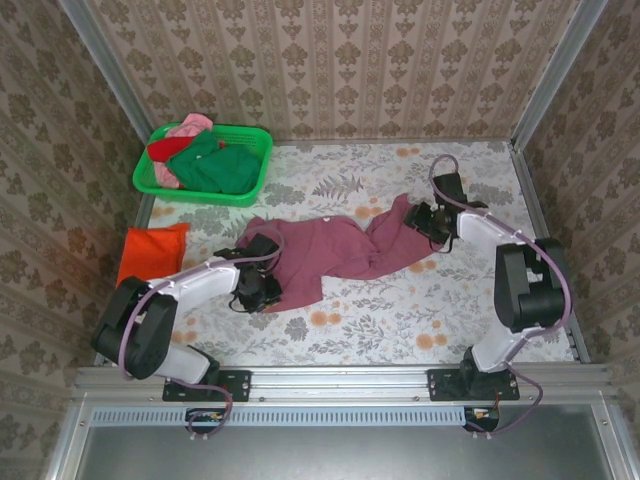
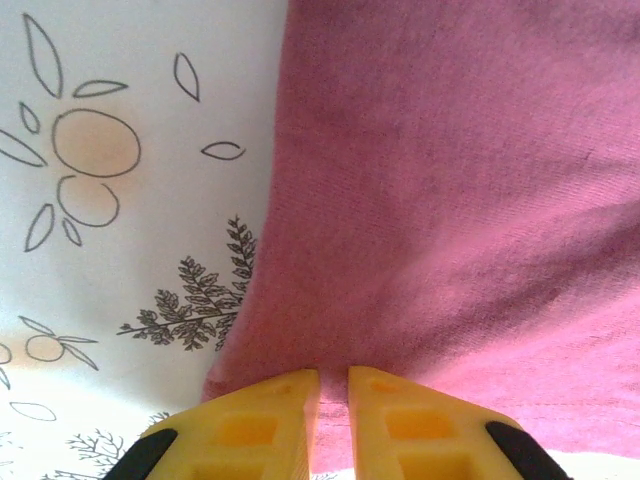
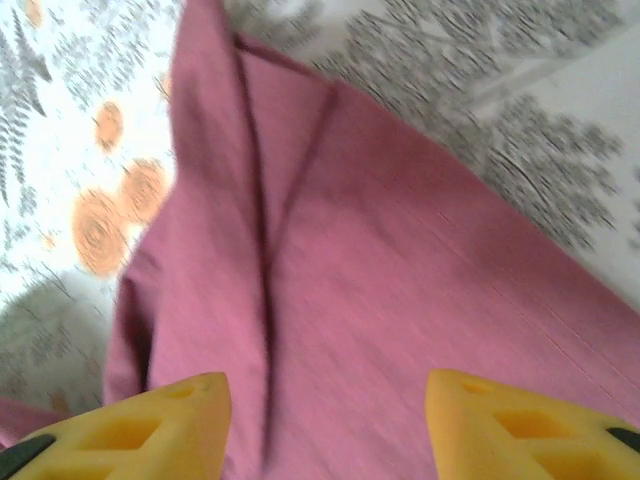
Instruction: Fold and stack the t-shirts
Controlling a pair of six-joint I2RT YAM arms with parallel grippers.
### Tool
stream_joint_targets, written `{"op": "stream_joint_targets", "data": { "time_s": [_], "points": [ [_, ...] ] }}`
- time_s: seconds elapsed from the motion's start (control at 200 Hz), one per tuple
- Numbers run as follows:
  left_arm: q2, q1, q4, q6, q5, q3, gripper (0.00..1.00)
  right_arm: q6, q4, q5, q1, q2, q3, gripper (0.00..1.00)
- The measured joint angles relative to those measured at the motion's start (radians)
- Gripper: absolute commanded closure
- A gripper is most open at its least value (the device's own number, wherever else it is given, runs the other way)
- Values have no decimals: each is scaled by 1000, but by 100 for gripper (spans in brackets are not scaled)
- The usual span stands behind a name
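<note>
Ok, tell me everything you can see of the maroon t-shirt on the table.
The maroon t-shirt is soft, matte cloth, lying unfolded and crumpled across the middle of the floral table, stretched left to right with a bunched right end. The left claw is slightly open at its near-left hem, not pinching it; the right claw hangs open over the creased right end.

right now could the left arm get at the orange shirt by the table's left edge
Probably yes. The orange shirt lies flat close beside that arm, with nothing on it or in between. The left gripper is slightly open at the edge of the maroon shirt, not holding it.
</note>
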Motion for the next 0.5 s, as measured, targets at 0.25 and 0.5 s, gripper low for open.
{"op": "stream_joint_targets", "data": {
  "time_s": [0.25,0.5],
  "points": [
    [8,0,-4,-9,0,8,81,5,10,-4,17,217,233,69],
    [11,0,-3,-13,0,10,81,-2,-23,-17,36,354,353,88]
  ]
}}
